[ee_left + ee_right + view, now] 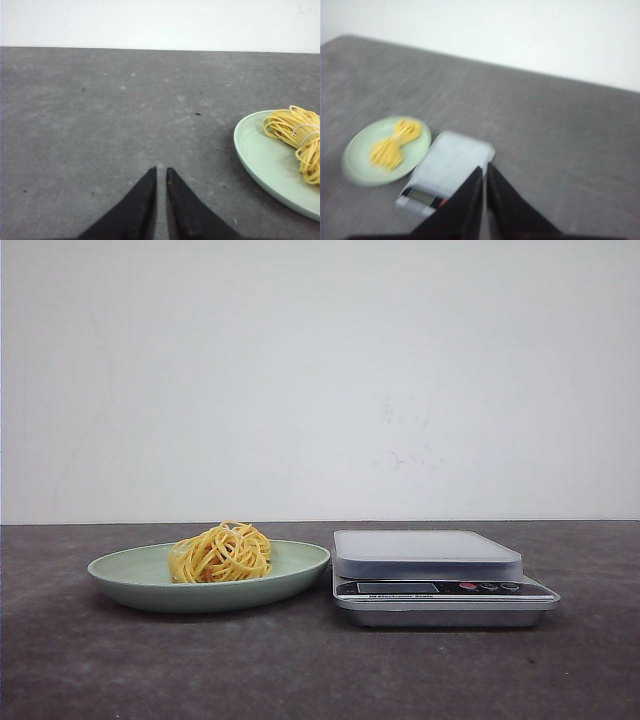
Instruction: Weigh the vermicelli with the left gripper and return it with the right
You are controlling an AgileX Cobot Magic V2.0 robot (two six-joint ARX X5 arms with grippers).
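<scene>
The scale is sitting bare, the plate just beside it at nine o'clock, holding the vermicelli — nothing is weighed yet. Both the left gripper and the right gripper are showing fingers together, empty — the left probably needs opening over the clump.

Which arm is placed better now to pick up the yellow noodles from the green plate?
Probably the left. Its closed black left gripper sits low beside the pale green plate holding the golden-yellow vermicelli clump. The right gripper is high, above the silver kitchen scale.
</scene>
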